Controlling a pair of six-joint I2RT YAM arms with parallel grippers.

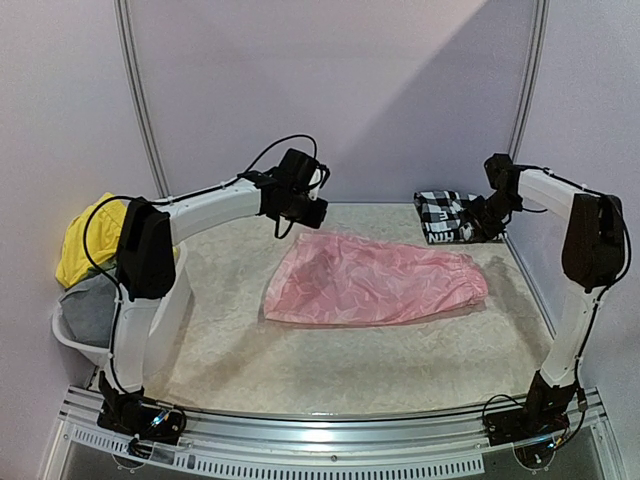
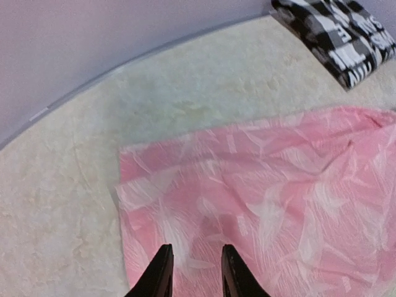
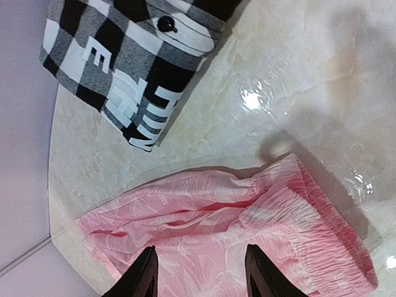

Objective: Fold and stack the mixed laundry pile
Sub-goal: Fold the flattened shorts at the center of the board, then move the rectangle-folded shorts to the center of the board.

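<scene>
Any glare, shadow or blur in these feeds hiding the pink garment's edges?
Right wrist: glare spots on the glossy table beside the pink garment, a shadow along its gathered end. Left wrist: slightly soft, the checked shirt blurriest; edges readable. Top view: even light, a diagonal shadow on the back wall, soft ones on the table.

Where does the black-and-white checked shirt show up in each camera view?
Top external: checked shirt right of centre, at mid-height.
Left wrist: top right corner.
Right wrist: upper left.
Shared landmark: the pink garment spread flat beside it, seen in all three views.
</scene>
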